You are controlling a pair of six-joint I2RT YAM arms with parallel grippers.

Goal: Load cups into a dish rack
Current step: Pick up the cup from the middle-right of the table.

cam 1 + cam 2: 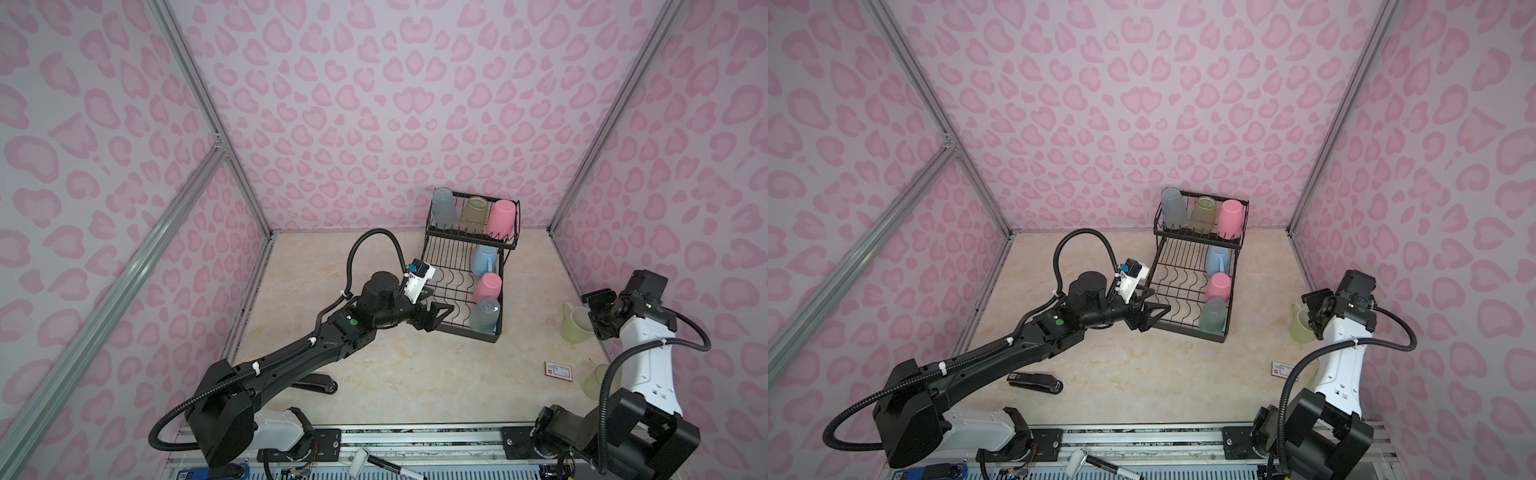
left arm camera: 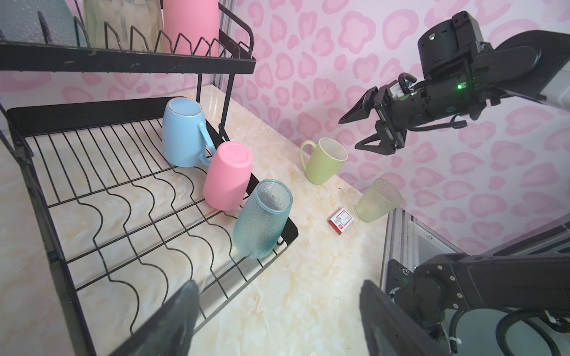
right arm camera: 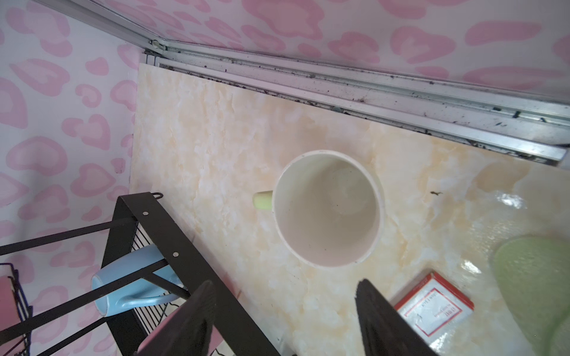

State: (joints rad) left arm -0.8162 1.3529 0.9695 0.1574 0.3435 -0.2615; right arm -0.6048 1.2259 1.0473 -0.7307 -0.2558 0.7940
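Yellow-green is the colour of the mug [image 2: 324,161] judged to be the object of the step in hand. It stands mouth up on the bench [image 1: 395,374] near the right edge, beside the dish rack [image 1: 469,238] but apart from it, with its handle turned toward the rack. The right claw [image 2: 350,134] is held over it with its jaws spread and nothing between them. In the right wrist view the open mouth is looked almost straight into. How far above the rim the fingertips stand cannot be told with confidence, though no contact is seen.

Six cups are already loaded mouth down. A grey-blue tumbler [image 1: 444,208], a yellowish tumbler [image 1: 473,214] and a pink tumbler [image 1: 500,216] are in the upper basket. A light blue mug [image 2: 182,135], a second pink tumbler [image 2: 226,175] and a teal tumbler [image 2: 262,218] are lined along the side of the lower grid that faces the bench's right edge. A green tumbler [image 2: 377,200] is not yet loaded. It stands nearer the near right corner, with a small red-and-white box [image 2: 340,220] just beside it.

The left claw [image 1: 440,318] is spread and empty at the rack's near corner.

Next, the right claw should be lowered over the mug's wall away from the handle and closed. The mug would then be lifted, inverted and carried over the loaded row to the free wavy wires.
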